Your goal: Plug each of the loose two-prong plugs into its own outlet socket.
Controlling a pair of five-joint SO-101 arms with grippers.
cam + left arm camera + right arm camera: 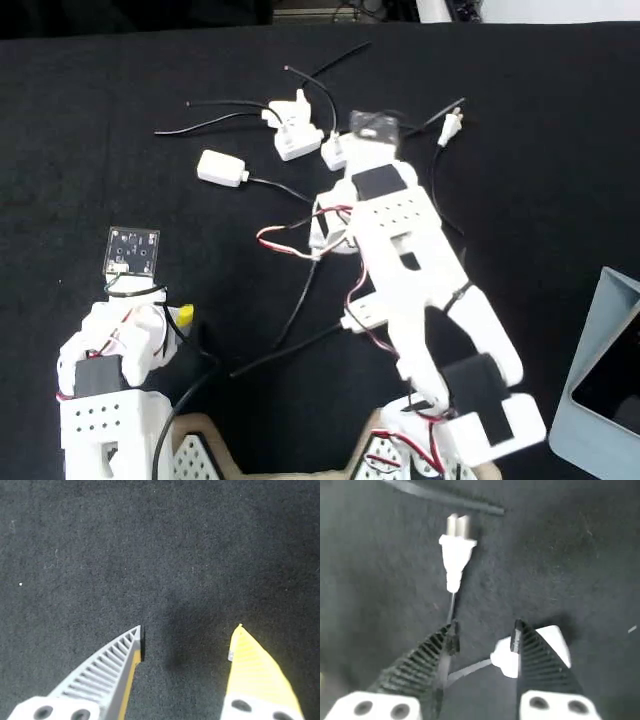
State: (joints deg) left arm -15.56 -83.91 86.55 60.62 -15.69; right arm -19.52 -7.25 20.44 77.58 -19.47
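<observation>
In the right wrist view a white two-prong plug (455, 550) lies on the black cloth ahead of my right gripper (485, 625), prongs pointing away. Its thin cable (451, 605) runs back between the open fingers. A white block (555, 640) sits against one finger, partly hidden. From above, the right arm (400, 230) stretches to the far centre beside a white socket piece (290, 130) and a smaller white piece (335, 150). Another white socket block (222, 167) lies further left, and a small plug (452, 125) to the right. My left gripper (190, 627) hangs open over bare cloth.
Black cables (300, 300) cross the middle of the table, and red and white wires (285, 240) loop off the right arm. A grey-blue stand (610, 390) sits at the right edge. The left arm (120, 350) is folded at the near left.
</observation>
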